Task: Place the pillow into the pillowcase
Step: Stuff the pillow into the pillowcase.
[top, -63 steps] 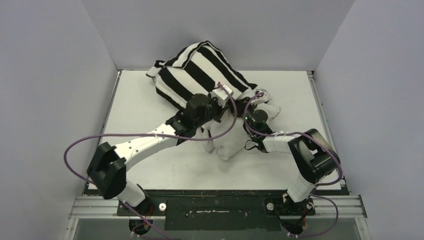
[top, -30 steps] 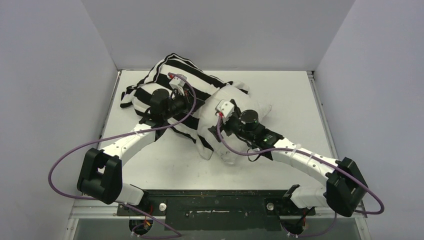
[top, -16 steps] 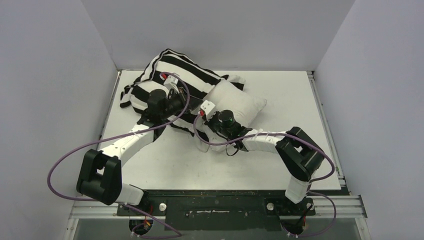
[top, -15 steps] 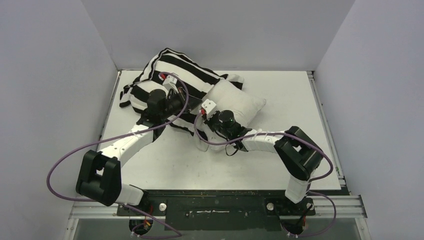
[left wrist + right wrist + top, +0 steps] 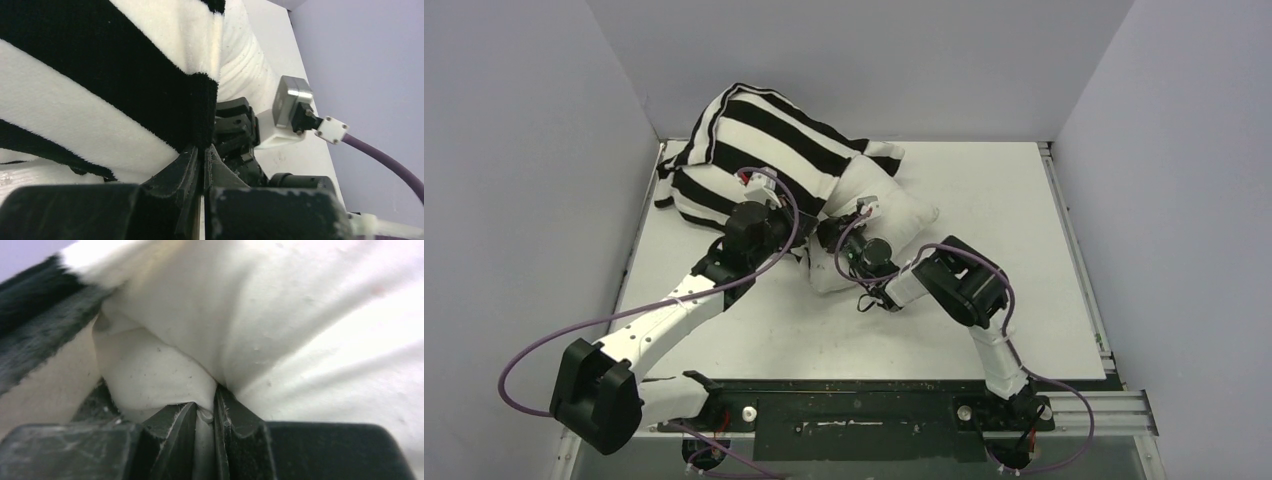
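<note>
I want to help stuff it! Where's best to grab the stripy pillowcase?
Probably the pillowcase by its black hem, coming from the open end where the pillow pokes out. That hem is a thin free edge; the left gripper pinches it.

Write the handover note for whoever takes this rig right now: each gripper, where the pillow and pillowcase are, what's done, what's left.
Left gripper: shut, pinching the black hem of the pillowcase at its opening.
Right gripper: shut on a fold of the pillow.
Where: the pillow lies about the middle of the table, the pillowcase at the far left, bunched over the pillow's far end.
Done: pillow partly inside.
Left: its near-right end is bare; draw the pillowcase over it.
</note>
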Controlling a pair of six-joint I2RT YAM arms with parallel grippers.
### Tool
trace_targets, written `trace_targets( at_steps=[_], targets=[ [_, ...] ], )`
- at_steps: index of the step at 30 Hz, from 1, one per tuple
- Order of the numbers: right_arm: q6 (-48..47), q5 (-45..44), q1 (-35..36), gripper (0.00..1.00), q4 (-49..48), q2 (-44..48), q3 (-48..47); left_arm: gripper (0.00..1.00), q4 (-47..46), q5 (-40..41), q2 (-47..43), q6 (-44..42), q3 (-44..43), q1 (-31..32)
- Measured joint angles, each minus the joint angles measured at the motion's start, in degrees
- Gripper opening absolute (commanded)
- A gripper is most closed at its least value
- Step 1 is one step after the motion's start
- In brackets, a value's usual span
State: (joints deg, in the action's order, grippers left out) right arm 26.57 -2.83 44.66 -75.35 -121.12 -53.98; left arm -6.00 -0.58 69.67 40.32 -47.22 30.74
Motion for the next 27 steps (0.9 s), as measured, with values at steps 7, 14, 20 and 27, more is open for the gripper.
trace_targets(
  at_steps=[7,14,20,27],
  targets=[
    [10.56,-1.18,0.02,0.0,-7.96,-8.17,-7.43,0.0,-0.33,4.35,-1.55,1.84,0.83,2.23],
    [14.23,7.13,-1.31,0.0,-8.76,-8.37,-8.52,0.0,9.55,-2.19,6.86,-5.88,-13.44,-0.94],
    [10.21,17.0,-2.08,0.0,-8.04,3.43,3.78,0.0,11.54,-8.5,10.47,-6.49,-20.81,-6.4],
    [0.57,15.13,-1.51,0.0,-8.09,17.31,14.78,0.0,5.18,-13.81,19.54,-0.13,-24.33,-1.97]
  ],
)
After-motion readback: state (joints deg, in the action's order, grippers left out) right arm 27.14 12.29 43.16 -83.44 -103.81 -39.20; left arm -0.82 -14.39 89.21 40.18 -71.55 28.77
